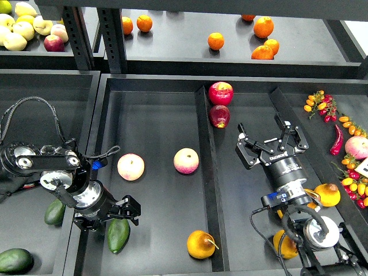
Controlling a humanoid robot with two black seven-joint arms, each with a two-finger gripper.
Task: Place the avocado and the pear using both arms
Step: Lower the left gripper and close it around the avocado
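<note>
left pincer (123, 214): low in middle tray (155, 144), jaw state unclear, above avocado (118, 234) | right pincer (270, 142): fingers spread, empty | pear (201, 244): tray's near end, free

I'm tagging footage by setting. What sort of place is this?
Probably a mock grocery produce display: black divided bins hold loose apples, a shelf behind carries oranges, and chilli peppers lie in the right-hand bin.
</note>
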